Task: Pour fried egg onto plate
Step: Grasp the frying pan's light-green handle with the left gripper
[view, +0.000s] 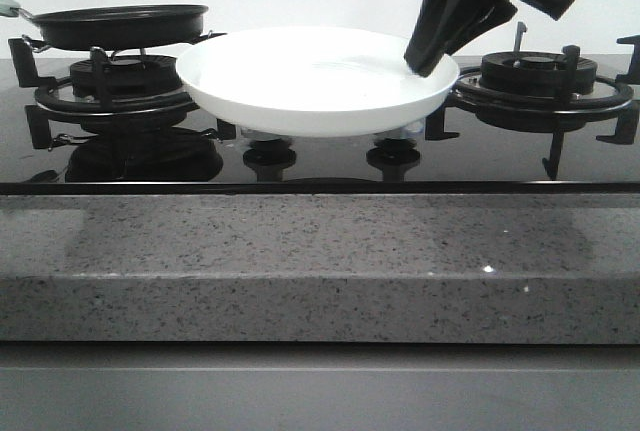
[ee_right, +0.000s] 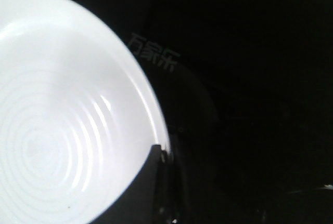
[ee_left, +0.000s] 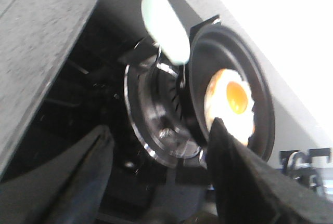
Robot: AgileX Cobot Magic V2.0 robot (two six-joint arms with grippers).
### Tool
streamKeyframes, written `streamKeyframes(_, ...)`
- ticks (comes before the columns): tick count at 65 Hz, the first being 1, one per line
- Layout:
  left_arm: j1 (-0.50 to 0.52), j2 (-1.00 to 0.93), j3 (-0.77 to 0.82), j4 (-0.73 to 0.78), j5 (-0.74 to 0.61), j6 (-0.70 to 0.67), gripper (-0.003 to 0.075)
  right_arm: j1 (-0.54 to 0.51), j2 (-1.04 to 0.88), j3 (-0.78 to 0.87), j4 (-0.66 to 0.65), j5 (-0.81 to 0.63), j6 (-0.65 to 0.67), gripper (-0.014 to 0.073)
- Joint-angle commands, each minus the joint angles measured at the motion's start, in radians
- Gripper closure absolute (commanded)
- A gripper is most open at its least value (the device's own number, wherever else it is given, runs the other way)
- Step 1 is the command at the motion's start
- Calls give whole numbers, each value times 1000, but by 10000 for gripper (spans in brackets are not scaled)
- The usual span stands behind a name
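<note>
Resting on the right rim of a white plate (view: 310,86), the robot's right gripper (view: 432,59) comes down from the upper right of the front view, its black fingers (view: 450,26) meeting the dish's edge. In the right wrist view one finger (ee_right: 136,193) lies over the inside of the rim, apparently pinching it, though the jaws' full stance is hidden in shadow. The plate sits above the glossy black gas hob (view: 320,156), between the two burners, its ringed inner surface (ee_right: 57,130) bare and bright.

At the far left, a black frying pan (view: 120,24) stands on the left burner (view: 115,86), its pale mint handle (ee_left: 165,26) pointing away from the plate. The fried egg (ee_left: 229,104) lies flat inside the pan, cream-white with an orange yolk (ee_left: 237,96), as the left wrist view shows. The left gripper (ee_left: 161,177) hangs near the pan with its jaws spread wide, holding nothing, one finger (ee_left: 244,177) overlapping the egg's edge in that view and the other (ee_left: 67,177) well to the side. A grey speckled stone counter (view: 320,261) fronts the hob.
</note>
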Motion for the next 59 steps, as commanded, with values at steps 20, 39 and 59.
streamKeyframes(20,7,198,-239,-152,78,28,324,-2,-57,-21,44,-21,-8,632)
streamKeyframes(39,-33,314,-355,-168,129,28,324,-2,-57,-21,44,-21,-8,632)
streamKeyframes(59,-78,393,-432,-194,134,20,324,-2,-57,-21,44,-21,-8,632)
